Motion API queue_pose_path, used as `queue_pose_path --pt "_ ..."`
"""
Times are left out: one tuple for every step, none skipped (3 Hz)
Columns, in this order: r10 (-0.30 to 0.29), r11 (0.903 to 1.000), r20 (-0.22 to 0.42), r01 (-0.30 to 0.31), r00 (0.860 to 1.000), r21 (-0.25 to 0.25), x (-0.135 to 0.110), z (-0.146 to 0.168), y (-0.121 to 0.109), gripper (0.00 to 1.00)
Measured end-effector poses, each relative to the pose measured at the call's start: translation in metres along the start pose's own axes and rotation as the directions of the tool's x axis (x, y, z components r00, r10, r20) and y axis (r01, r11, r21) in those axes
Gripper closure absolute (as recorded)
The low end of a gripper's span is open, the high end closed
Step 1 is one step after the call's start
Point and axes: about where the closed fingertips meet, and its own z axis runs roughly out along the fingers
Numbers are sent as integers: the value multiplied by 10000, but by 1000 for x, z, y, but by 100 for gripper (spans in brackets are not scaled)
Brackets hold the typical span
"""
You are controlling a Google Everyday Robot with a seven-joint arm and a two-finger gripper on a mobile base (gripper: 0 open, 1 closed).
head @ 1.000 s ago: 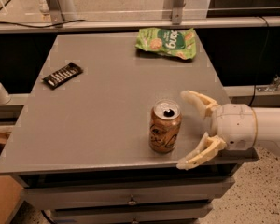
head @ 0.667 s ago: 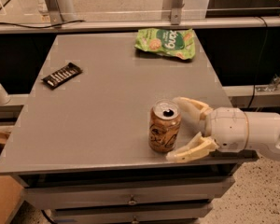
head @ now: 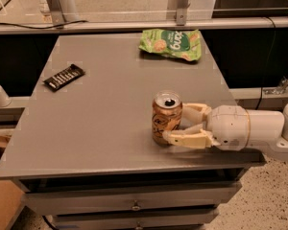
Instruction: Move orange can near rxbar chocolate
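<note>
While the small metal orange can (head: 166, 118) with its silver top and open pull-tab stands upright toward the 5 o'clock part of the flat grey table (head: 110, 109), we find the cream-coloured two-finger gripper (head: 177, 124) reaching in from 3 o'clock at can height. One finger passes behind the orange can and the other lies along its near side low down. They do not yet clamp its wall, so we read the pincer as still closing on the orange can, though the far finger is partly hidden. The can's base looks to be resting on the table, so we judge that no lift has begun. The thin flat rxbar chocolate (head: 64, 77) in its black wrapper lies at about 10 o'clock on the table, well apart from the can, with bare grey surface between them. A crinkled green snack bag (head: 170, 44) rests near the far edge at roughly 1 o'clock, off the straight line from can to bar. By our reckoning only the first part of the job is done: approach made, grip not yet taken. What is left is closing the grip, the carry toward 10 o'clock, setting the can down upright just beside the black bar without knocking it, and letting go. With the can open on top, we would keep it vertical.
</note>
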Motion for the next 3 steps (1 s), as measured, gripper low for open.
queue_pose_path --pt "156 9998 68 -157 9999 148 -6 -1 -5 88" --pt "161 9980 207 -173 9997 608 -22 0 -22 100" --pt "153 9981 198 -165 9997 598 -22 0 -22 100"
